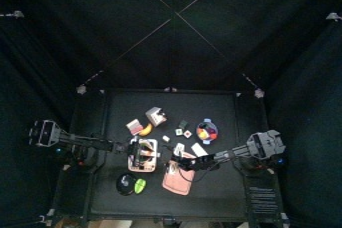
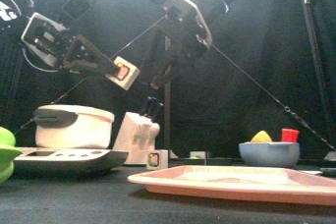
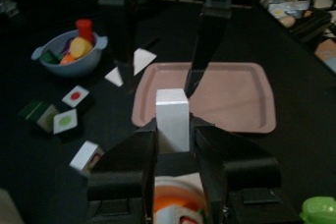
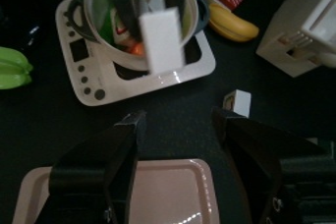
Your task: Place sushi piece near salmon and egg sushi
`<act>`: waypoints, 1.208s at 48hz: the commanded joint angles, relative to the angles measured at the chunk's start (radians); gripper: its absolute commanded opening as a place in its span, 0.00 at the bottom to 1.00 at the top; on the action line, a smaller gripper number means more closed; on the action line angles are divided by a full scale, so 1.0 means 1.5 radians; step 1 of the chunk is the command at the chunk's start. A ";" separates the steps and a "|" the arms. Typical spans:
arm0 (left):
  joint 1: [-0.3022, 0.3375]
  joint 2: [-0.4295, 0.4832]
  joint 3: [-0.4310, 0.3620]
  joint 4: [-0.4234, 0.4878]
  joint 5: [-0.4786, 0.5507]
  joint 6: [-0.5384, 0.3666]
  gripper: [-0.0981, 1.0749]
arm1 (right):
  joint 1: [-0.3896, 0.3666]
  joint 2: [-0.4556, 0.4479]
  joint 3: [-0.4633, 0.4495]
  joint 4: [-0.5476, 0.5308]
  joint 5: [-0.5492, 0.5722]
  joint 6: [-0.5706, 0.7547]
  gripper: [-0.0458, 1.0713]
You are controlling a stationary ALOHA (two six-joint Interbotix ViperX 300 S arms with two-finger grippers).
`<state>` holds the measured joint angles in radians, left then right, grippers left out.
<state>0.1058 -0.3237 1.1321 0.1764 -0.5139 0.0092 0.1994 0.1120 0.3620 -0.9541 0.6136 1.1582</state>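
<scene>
1. From my left wrist cam: left claw (image 3: 176, 141) is clamped on a white block, the sushi piece (image 3: 172, 118), held upright between the jaws.
2. Beyond that claw I see the pink tray (image 3: 230, 95). Off to its side on the tabletop (image 3: 39, 154) are loose small sushi pieces, e.g. a red-topped one (image 3: 77, 96), and a blue bowl (image 3: 66, 54) with red and yellow items.
3. Right wrist cam: right claw (image 4: 182, 144) is spread wide, nothing in it. It hangs over the tray's far edge.
4. That cam shows the held sushi piece (image 4: 159, 37) from the other side, above a white cooker (image 4: 132, 56). A small white piece (image 4: 238, 100) lies just beside the right claw.
5. Top view only gives layout; I can't read jaw state there.
6. Front view shows the tray (image 2: 250, 181) bare at table height.
</scene>
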 commanded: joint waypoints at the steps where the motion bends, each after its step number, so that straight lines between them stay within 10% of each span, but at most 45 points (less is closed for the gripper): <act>1: 0.040 -0.026 0.006 -0.021 -0.006 0.002 0.60 | 0.001 -0.039 0.006 0.015 0.011 0.002 0.84; 30: 0.308 -0.024 0.025 -0.127 0.056 0.001 0.61 | 0.008 -0.049 0.087 0.049 0.036 0.002 0.84; 58: 0.324 0.118 -0.030 -0.162 0.099 0.002 0.83 | 0.008 -0.042 0.101 0.044 0.012 0.002 0.84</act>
<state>0.5906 -0.1427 1.1060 -0.0660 -0.3620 0.0107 0.2148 0.0798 0.5216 -0.8866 0.6335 1.1597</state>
